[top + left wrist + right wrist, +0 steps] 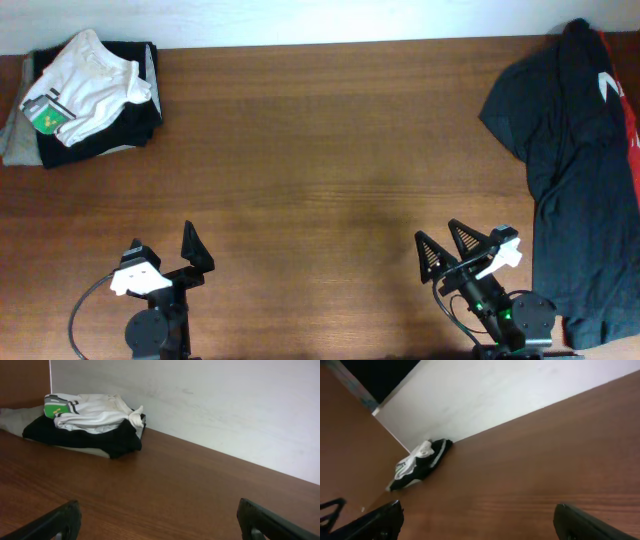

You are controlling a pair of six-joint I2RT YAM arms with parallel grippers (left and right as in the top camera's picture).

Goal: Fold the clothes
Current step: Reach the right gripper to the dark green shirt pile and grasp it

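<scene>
A large black T-shirt point(565, 160) lies crumpled along the table's right edge in the overhead view, with a white mark and a strip of red fabric point(632, 130) at its far right side. My left gripper point(165, 248) is open and empty near the front left. My right gripper point(445, 243) is open and empty near the front, just left of the black shirt's lower part. In the wrist views both pairs of fingers are spread wide over bare wood: left gripper point(157, 520), right gripper point(477, 520).
A pile of folded clothes point(85, 95), white on black on grey with a green tag, sits at the back left corner; it also shows in the left wrist view point(85, 422) and the right wrist view point(417, 465). A white wall point(225, 405) runs behind the table.
</scene>
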